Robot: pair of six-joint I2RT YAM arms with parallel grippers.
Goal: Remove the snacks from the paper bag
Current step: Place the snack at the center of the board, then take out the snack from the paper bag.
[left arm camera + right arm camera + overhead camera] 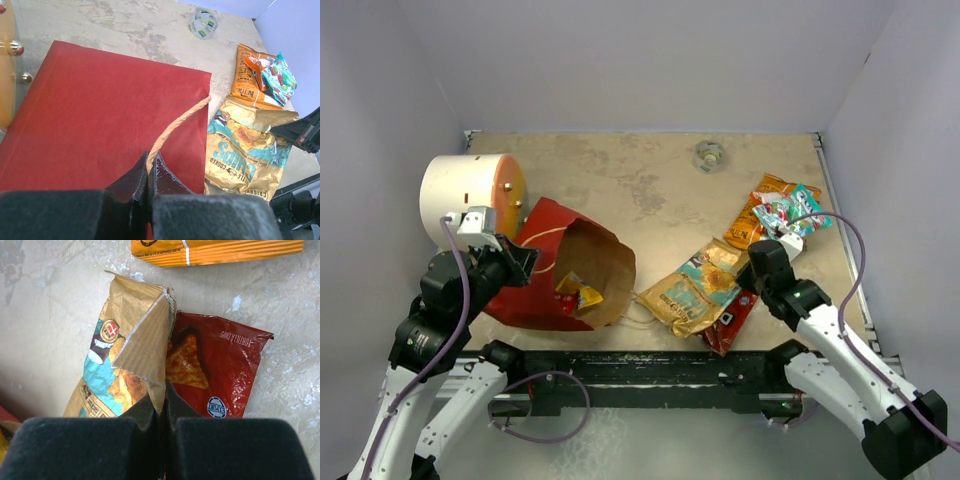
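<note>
White arms [845, 340], black joints [420, 340], purple cables [466, 290]

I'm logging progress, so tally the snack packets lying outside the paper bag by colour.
Tan-gold chips packet: 1
Red tortilla chips packet: 1
Orange packet: 1
Red-orange packet: 1
Teal packet: 1
Total: 5

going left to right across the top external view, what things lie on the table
white cylinder → paper bag → tan-gold packet → red packet → orange packet → red-orange packet → teal packet
</note>
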